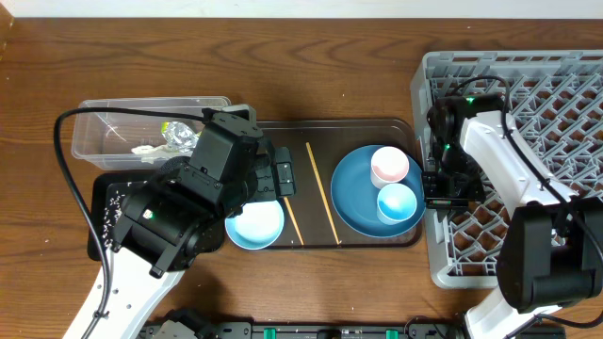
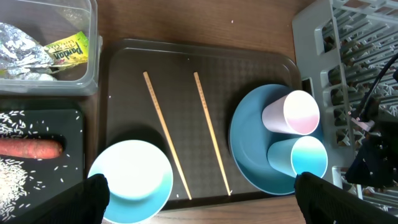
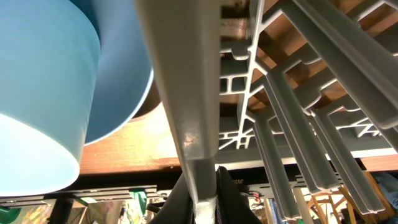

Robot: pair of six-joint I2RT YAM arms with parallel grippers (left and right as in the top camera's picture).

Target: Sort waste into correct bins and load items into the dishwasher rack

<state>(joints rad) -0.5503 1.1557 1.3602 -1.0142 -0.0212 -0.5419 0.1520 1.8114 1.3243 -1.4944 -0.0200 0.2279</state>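
My left gripper (image 2: 200,193) is open and empty above the left middle of the brown tray, near the pale blue bowl (image 2: 132,177). Two chopsticks (image 2: 163,130) lie beside it. The blue plate (image 2: 249,143) carries the pink cup (image 2: 292,113) and the light blue cup (image 2: 301,157). The clear tub (image 2: 90,74) holds a crumpled silvery-white wad (image 2: 18,43) and the yellow-green wrapper (image 2: 68,50). The black tray (image 2: 68,134) holds the orange carrot piece (image 2: 28,147) and rice (image 2: 15,174). My right gripper (image 3: 205,199) is shut on the left wall (image 3: 180,87) of the grey dishwasher rack (image 1: 565,94).
The brown serving tray (image 1: 339,127) lies mid-table between the bins and the rack. My left arm covers most of the black tray in the overhead view. The right arm reaches over the rack's lattice floor. The light blue cup (image 3: 37,93) is close to the gripped wall.
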